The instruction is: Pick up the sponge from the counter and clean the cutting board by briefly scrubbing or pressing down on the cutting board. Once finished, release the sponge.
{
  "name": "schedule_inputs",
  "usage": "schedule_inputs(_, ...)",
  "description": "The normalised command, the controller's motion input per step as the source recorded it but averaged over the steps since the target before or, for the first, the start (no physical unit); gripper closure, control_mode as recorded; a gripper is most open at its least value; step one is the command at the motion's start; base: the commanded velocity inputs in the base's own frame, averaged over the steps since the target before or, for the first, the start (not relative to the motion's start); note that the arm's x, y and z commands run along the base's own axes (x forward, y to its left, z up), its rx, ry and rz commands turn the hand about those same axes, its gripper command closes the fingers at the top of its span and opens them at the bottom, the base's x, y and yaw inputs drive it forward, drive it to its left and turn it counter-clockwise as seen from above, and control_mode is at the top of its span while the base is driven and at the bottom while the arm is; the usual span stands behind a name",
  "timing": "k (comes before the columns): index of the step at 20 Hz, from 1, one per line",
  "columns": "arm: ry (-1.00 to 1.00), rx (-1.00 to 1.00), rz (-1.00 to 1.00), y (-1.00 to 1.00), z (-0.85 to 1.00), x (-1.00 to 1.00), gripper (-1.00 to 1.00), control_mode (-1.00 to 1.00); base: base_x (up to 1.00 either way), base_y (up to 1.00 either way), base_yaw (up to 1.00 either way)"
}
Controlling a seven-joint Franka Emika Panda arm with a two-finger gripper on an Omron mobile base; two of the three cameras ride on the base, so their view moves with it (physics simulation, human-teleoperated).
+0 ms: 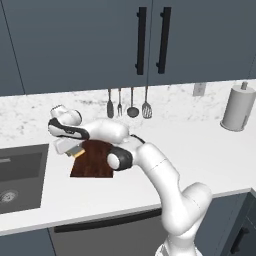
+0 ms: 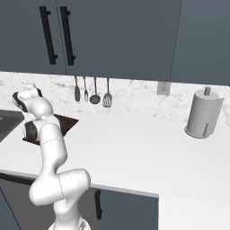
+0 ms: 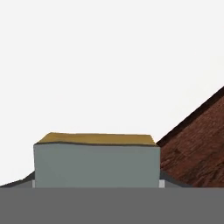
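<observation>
Gripper (image 1: 75,151) clamps the sponge (image 1: 76,151) between its jaws, low over the cutting board's (image 1: 95,161) left edge, near the sink (image 1: 20,175) on the white counter (image 1: 200,155).

The arm (image 2: 47,148) rises at the left and bends over the board (image 2: 65,123) — dark reddish wood, partly hidden behind it, near the sink (image 2: 8,122). Utensils (image 2: 92,92) hang on the backsplash; a paper towel roll (image 2: 203,114) stands far right on the table (image 2: 148,148).
</observation>
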Motion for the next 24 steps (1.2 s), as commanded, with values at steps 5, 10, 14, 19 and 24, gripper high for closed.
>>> schedule_inputs(5, 0.00, 0.00, 0.00, -0.26, -0.25, 0.45, 1.00, -1.00, 0.00, 0.00, 0.00)
schedule_inputs(10, 0.00, 0.00, 0.00, -0.30, -0.23, 0.48, 1.00, -1.00, 0.00, 0.00, 0.00)
schedule_inputs(14, 0.00, 0.00, 0.00, -0.31, -0.21, 0.52, 1.00, -1.00, 0.00, 0.00, 0.00)
schedule_inputs(19, 0.00, 0.00, 0.00, -0.28, -0.17, 0.59, 1.00, -1.00, 0.00, 0.00, 0.00)
schedule_inputs(24, 0.00, 0.00, 0.00, -0.26, -0.16, 0.62, 1.00, -1.00, 0.00, 0.00, 0.00)
